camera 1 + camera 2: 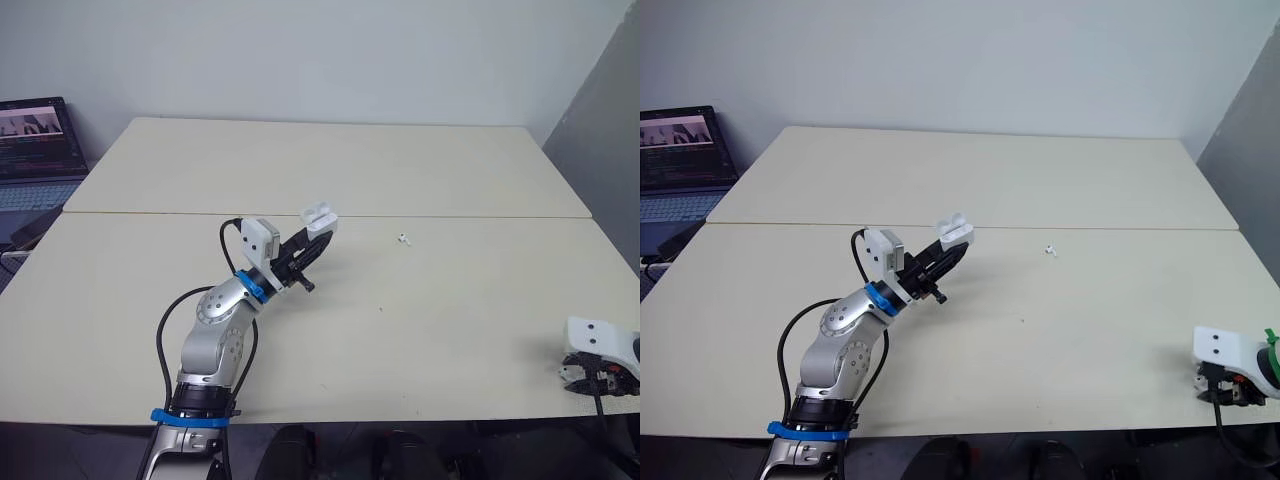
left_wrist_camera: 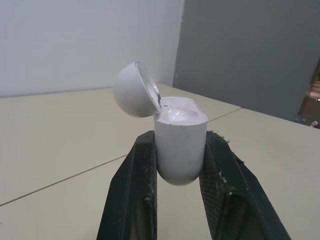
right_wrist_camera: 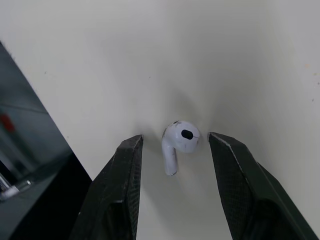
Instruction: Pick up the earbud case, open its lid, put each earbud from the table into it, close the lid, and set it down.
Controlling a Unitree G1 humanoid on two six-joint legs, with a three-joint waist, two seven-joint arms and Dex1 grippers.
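While the left gripper (image 1: 318, 240) holds the earbud case (image 1: 320, 217) up off the pale table (image 1: 330, 160) near its middle, the head camera shows the case's lid (image 2: 132, 90) swung open. One earbud (image 1: 403, 238) lies on the tabletop to the right of the case, well apart from it and from both grippers. The right gripper (image 1: 588, 378) sits low at the table's near right edge, far from the case. A laptop (image 1: 35, 140) stands open beyond the table's far left corner.

Seen from the left wrist camera, the case stands upright between the two black fingers (image 2: 135, 185), which are clamped against both its sides around the lower half. Its rounded bottom shows between them. The lid tilts back on its hinge, leaving the mouth of the case uncovered.

Seen from the right wrist camera, the right gripper's fingers (image 3: 120, 185) are spread apart just over the tabletop, with a second earbud (image 3: 178, 142) lying on the table between them near the tips. That earbud touches neither finger and sits slightly nearer one of them, its stem pointing back toward the gripper's base and its rounded head away.
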